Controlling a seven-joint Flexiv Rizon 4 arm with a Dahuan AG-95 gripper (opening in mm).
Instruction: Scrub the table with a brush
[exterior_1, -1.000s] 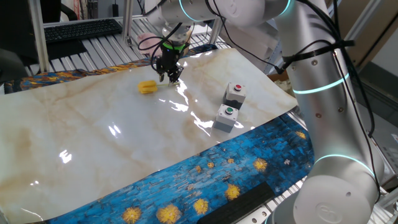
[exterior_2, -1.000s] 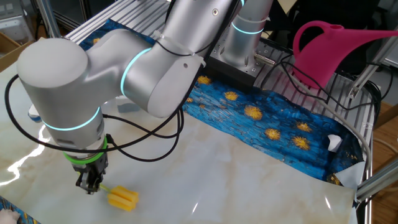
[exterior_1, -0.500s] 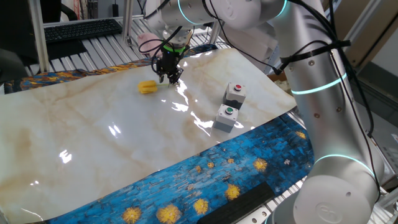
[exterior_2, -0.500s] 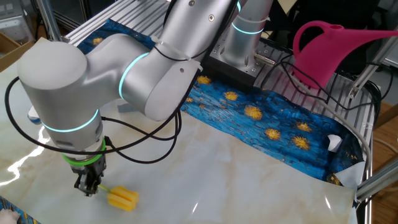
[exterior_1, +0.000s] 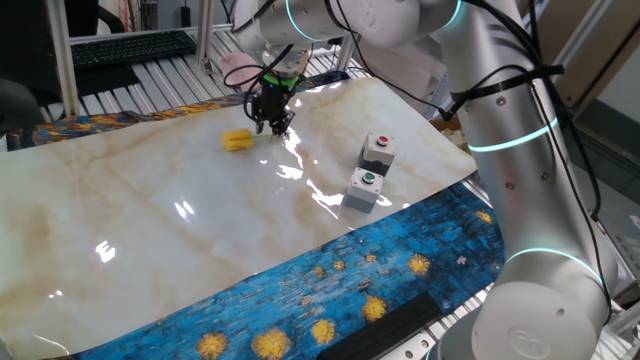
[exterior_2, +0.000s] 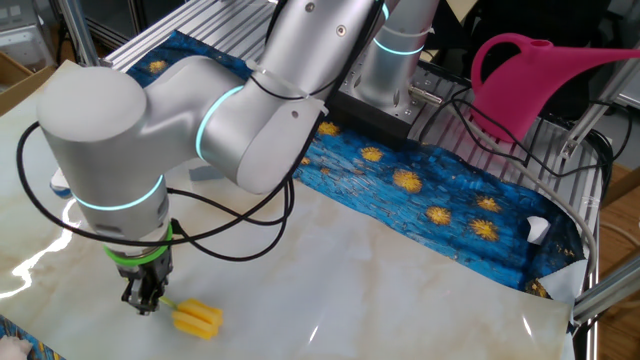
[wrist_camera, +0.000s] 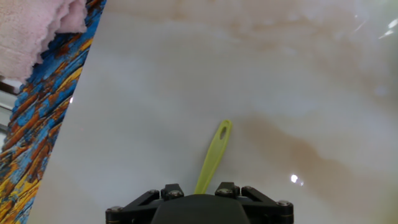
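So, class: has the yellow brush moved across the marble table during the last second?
No. The brush lies equally far from the red-button box, with the claw at its handle.

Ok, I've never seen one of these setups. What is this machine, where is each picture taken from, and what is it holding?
The big silver, jointed machine is a single robot arm. At its tip is a black two-finger pincer.

Two pictures come from fixed cameras looking at the table from different sides. The third comes from a camera on the hand itself, looking down along the fingers.

The surface is a glossy cream marble-patterned slab lying on blue cloth with yellow flowers. On it stand two small grey button boxes, one with a red button and one with a green button. A pink watering can sits off to the side.

The pincer is holding nothing; it is partly open at the thin handle of a small bright yellow brush, whose blocky head rests on the slab.
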